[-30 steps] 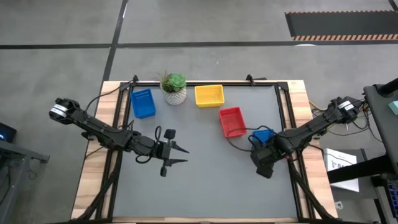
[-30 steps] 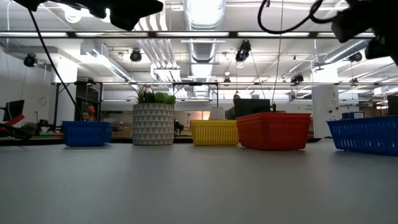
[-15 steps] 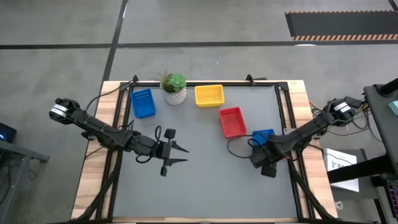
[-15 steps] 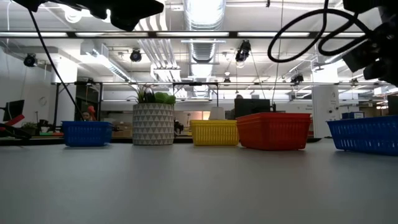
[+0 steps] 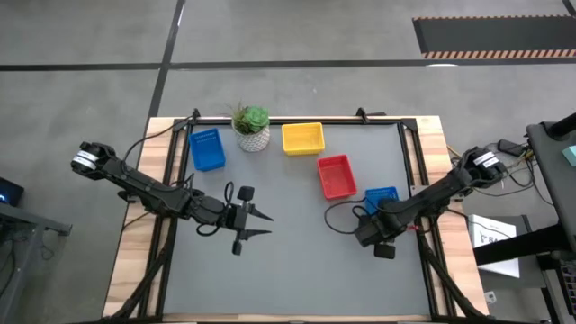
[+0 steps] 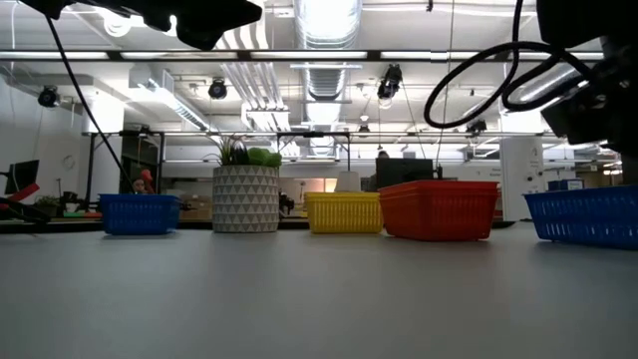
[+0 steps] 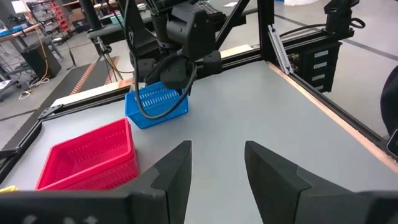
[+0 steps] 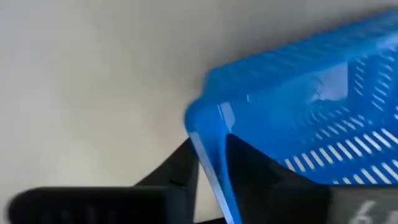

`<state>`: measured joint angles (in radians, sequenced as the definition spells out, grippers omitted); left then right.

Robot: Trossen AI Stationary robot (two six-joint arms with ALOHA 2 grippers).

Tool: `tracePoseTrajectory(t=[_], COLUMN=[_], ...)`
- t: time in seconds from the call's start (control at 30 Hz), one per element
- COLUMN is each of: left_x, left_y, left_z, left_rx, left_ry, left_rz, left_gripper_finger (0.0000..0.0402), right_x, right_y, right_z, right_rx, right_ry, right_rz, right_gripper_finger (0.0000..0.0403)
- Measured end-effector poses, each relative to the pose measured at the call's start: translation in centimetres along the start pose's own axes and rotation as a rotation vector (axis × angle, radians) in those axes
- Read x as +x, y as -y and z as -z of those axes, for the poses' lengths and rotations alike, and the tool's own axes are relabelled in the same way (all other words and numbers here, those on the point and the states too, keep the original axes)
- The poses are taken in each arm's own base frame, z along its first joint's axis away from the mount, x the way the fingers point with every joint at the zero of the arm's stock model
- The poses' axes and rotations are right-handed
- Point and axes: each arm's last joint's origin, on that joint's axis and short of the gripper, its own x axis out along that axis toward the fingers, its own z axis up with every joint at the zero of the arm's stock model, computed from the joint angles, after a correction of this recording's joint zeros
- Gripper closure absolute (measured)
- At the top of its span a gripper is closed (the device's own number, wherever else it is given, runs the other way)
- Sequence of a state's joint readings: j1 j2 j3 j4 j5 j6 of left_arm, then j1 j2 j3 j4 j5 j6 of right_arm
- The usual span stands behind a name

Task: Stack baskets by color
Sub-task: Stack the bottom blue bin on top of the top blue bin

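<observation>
Two blue baskets stand on the grey table: one at the far left (image 5: 207, 148), one near the right edge (image 5: 382, 198) (image 6: 583, 217) (image 7: 158, 106). A yellow basket (image 5: 302, 138) and a red basket (image 5: 336, 175) stand between them, each on its base. My right gripper (image 5: 373, 220) (image 8: 211, 162) points down at the right-hand blue basket's near side, shut on its wall. My left gripper (image 5: 261, 223) (image 7: 217, 162) hangs open above the table's middle, holding nothing. My right gripper has the blue basket's near wall (image 8: 208, 149) between its two fingers, close to a corner (image 8: 199, 115). One finger (image 8: 249, 168) is inside the basket and one (image 8: 177, 171) outside. The fingers come from above, pointing down. The basket stands on the table on its base.
A green plant in a white pot (image 5: 253, 126) stands at the far edge between the left blue basket and the yellow one. A black rail frame (image 5: 409, 171) borders the grey mat. Bare mat (image 5: 297, 261) lies across the near half of the table.
My right gripper has come down onto the right-hand blue basket and rolled about its own axis; its cable loop has sunk with it. The baskets have stayed where they were.
</observation>
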<state>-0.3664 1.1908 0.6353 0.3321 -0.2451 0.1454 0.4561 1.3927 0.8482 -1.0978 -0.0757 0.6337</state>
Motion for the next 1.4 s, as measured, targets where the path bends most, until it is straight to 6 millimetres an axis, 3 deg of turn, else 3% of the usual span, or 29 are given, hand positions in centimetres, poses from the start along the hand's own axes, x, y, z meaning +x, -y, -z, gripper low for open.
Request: tracePoseTrajectory(t=[0.17,0.5,0.7,0.97,1.2,1.4], left_x=[0.0,0.0,0.0,0.2,0.9,1.4], left_y=[0.0,0.0,-0.1,0.2,1.3,1.9], left_z=[0.0,-0.1,-0.7,-0.9,-0.1,0.4], left_rx=[-0.001,-0.005,-0.020,-0.133,-0.199,-0.233], left_ry=[0.000,0.009,0.061,0.064,0.027,0.003], left_rz=[0.000,-0.001,-0.008,0.005,0.037,0.034], left_gripper_finger=[0.0267,0.0267,0.0267,0.0267,0.0267,0.0267], right_x=[0.2,-2.7,-3.2,-3.1,-3.9,-4.0], right_y=[-0.5,-2.6,-4.4,-5.6,-5.3,-4.7], right_z=[-0.7,-3.5,-7.5,-13.9,-17.9,-19.5], right_rx=[-0.043,-0.067,-0.186,-0.401,-0.633,-0.702], right_ry=[0.044,0.316,0.539,0.527,0.583,0.589], right_rz=[-0.033,-0.157,-0.119,-0.039,-0.004,-0.021], right_gripper_finger=[0.0387,0.0394,0.0394,0.0394,0.0389,0.0348])
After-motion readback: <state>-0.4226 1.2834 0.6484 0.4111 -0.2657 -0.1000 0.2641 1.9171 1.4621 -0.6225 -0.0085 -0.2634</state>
